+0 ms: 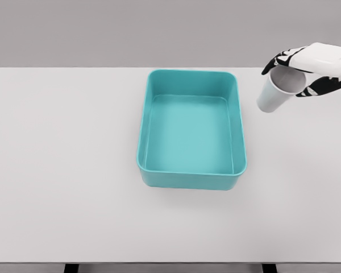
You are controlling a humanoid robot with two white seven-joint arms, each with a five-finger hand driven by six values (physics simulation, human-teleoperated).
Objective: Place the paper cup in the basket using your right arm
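A white paper cup [275, 92] hangs tilted above the table, its mouth facing up and to the right. My right hand [303, 69] comes in from the right edge and is shut on the cup near its rim, with black fingers [281, 59] curled over the top. The cup is just to the right of the teal basket [190, 177], level with its far right corner. The basket is a rectangular tub with nothing inside it, standing in the middle of the table. My left arm does not show.
The white table [62, 170] spans the whole view, with its front edge near the bottom of the picture. A grey wall lies behind it.
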